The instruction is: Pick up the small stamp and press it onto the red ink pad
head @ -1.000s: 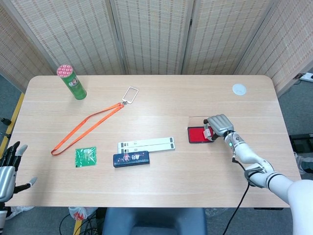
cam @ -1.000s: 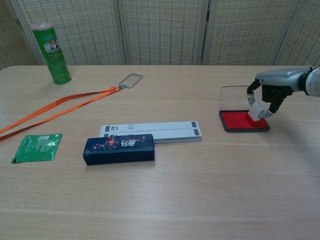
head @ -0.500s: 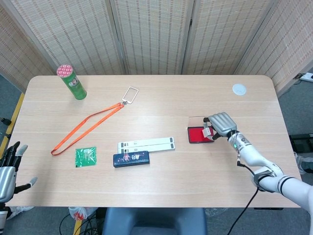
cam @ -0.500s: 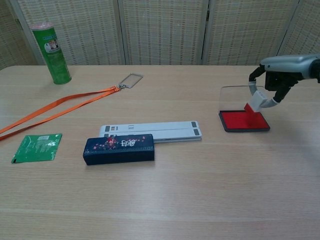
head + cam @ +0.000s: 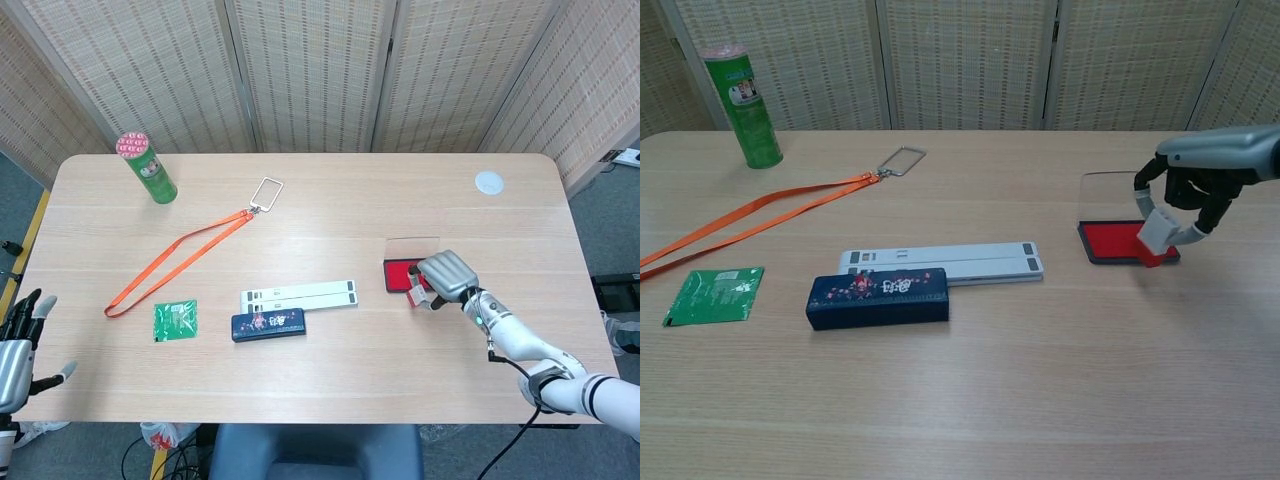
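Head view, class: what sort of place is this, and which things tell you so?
Probably an indoor lab or office corner set up for robot trials: a wooden table screened by woven folding panels, with desk items laid out, such as an orange lanyard and a red ink pad.

The right hand (image 5: pixel 447 273) has a smooth silver-grey metallic back with dark, nearly black fingers (image 5: pixel 1212 208) beneath it. Its wrist narrows into a white jointed forearm (image 5: pixel 515 335) carrying a small green light, then a black ring band, with a thin black cable trailing below. The left hand (image 5: pixel 14 350) is grey and silver too, its dark fingers ending in pale grey tips
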Action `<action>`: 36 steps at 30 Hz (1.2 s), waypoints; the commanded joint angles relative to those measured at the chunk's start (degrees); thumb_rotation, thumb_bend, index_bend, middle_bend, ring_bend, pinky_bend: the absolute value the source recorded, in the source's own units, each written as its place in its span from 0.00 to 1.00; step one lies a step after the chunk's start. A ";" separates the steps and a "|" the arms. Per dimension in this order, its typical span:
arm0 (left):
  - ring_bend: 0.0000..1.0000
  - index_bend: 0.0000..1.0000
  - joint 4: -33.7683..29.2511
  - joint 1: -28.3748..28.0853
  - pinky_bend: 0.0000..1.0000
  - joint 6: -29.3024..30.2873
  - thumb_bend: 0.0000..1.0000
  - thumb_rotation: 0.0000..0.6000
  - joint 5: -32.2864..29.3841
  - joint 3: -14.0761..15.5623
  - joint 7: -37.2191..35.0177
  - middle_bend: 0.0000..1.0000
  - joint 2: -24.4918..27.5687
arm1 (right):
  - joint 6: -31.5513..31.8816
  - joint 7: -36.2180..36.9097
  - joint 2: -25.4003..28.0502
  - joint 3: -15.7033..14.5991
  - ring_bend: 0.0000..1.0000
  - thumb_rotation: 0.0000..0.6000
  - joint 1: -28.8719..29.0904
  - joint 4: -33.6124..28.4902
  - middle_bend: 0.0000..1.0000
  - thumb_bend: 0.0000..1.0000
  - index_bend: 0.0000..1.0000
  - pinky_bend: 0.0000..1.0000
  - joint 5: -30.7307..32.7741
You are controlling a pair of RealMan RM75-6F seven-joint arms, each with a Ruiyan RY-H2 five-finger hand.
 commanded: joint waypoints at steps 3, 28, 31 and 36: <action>0.05 0.05 -0.03 0.15 0.26 0.28 0.20 1.00 0.36 0.12 -0.35 0.02 0.12 | -1.13 -1.92 -1.51 -0.57 0.75 1.00 0.53 0.63 0.89 0.26 0.82 0.77 0.78; 0.05 0.05 -0.20 0.43 0.26 0.74 0.20 1.00 0.63 0.05 -1.09 0.02 0.21 | -5.42 -6.49 -4.84 -1.51 0.71 1.00 2.00 3.88 0.84 0.26 0.75 0.72 5.48; 0.05 0.03 -0.07 0.56 0.26 1.18 0.20 1.00 0.87 -0.03 -1.68 0.02 0.27 | -4.44 -7.03 -4.30 -1.42 0.65 1.00 1.73 3.22 0.77 0.25 0.59 0.67 5.52; 0.05 0.03 0.13 0.57 0.26 1.19 0.20 1.00 1.04 0.03 -1.68 0.02 0.16 | -4.18 -8.16 -2.63 -1.23 0.54 1.00 1.61 1.29 0.66 0.22 0.29 0.57 7.04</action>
